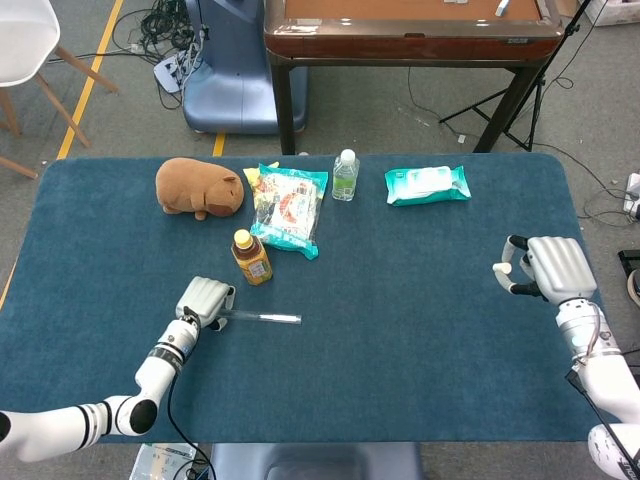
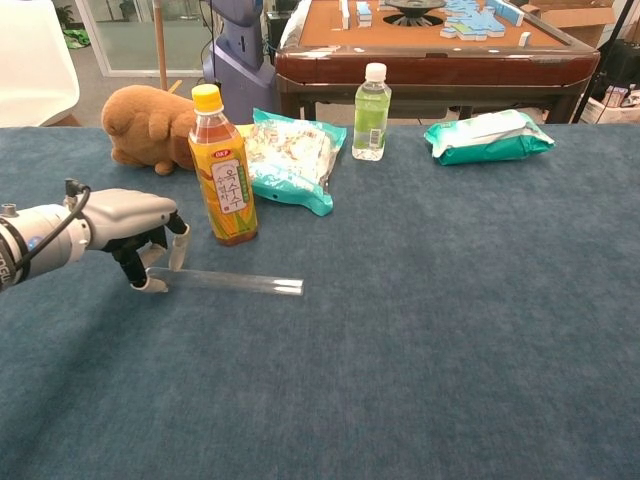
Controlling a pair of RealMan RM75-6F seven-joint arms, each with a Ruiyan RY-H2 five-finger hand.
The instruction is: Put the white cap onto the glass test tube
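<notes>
The glass test tube (image 1: 262,318) (image 2: 230,282) lies low over the blue table, pointing right and slightly toward me. My left hand (image 1: 203,300) (image 2: 130,225) grips its left end with curled fingers. Only the head view shows my right hand (image 1: 555,265), which hovers near the table's right edge, far from the tube. Its fingers are curled, and a small white piece, apparently the white cap (image 1: 499,268), is pinched at its fingertips.
A tea bottle (image 1: 250,258) (image 2: 222,170) with a yellow lid stands just behind the tube. Further back are a brown plush (image 1: 198,188), a snack bag (image 1: 288,208), a small water bottle (image 1: 345,175) and a green wipes pack (image 1: 427,184).
</notes>
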